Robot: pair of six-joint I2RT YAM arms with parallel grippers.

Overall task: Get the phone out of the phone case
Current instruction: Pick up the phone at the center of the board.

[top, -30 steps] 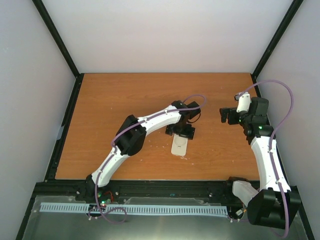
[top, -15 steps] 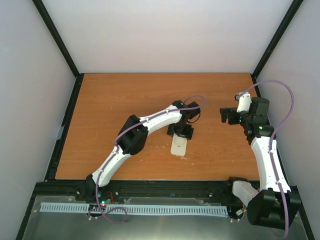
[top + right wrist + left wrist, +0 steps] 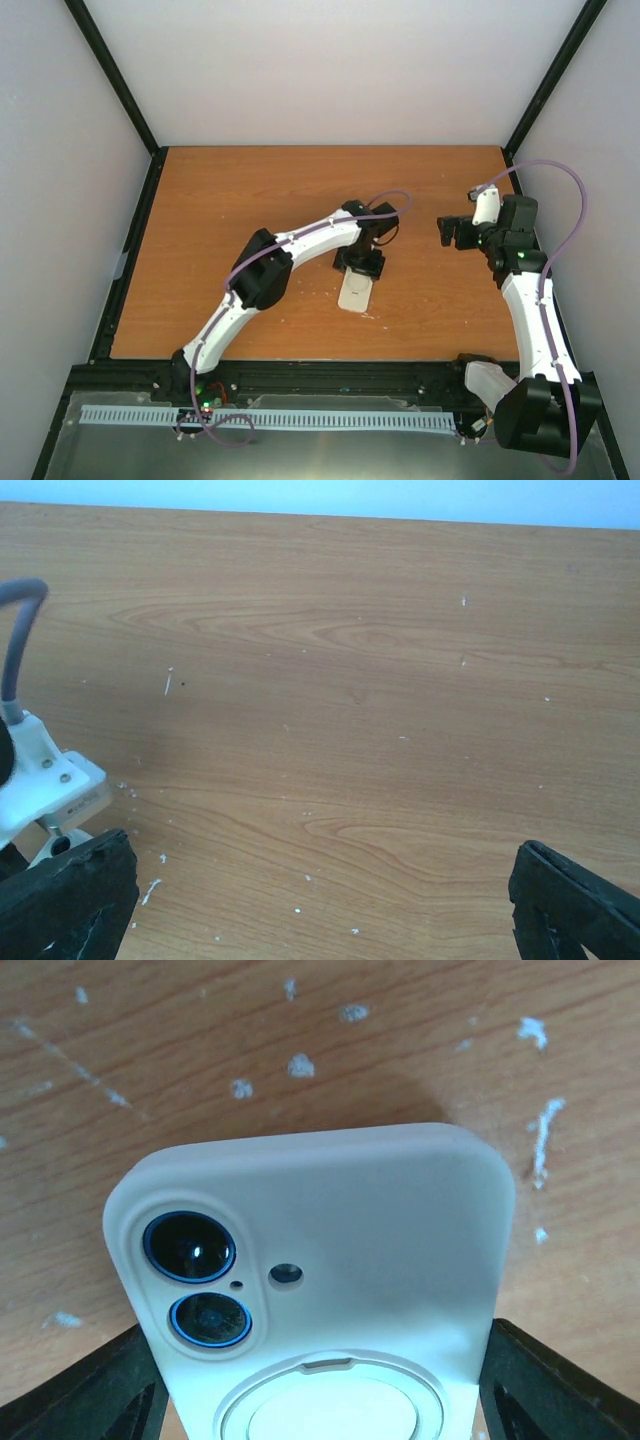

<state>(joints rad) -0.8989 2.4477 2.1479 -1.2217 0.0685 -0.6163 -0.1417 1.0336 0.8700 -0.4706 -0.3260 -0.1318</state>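
The pale grey phone case (image 3: 357,292) lies back-up on the wooden table, near the front middle. The phone's two blue-ringed camera lenses (image 3: 190,1247) show through the case's corner cut-out, so the phone sits inside it. My left gripper (image 3: 360,268) stands over the case's far end. In the left wrist view the left gripper (image 3: 320,1385) has a black finger (image 3: 110,1395) pressed against each long side of the case (image 3: 330,1210). My right gripper (image 3: 452,230) hovers at the right of the table, open and empty. Its fingers (image 3: 70,895) sit wide apart above bare wood.
White flecks dot the wooden table (image 3: 240,200). Black frame rails (image 3: 130,250) border the table, with pale walls close on three sides. In the right wrist view, the left arm's white link and grey cable (image 3: 35,780) show at the left edge.
The left jaws have narrowed onto the case's long sides, and the left wrist has barely moved. The right arm has barely moved.
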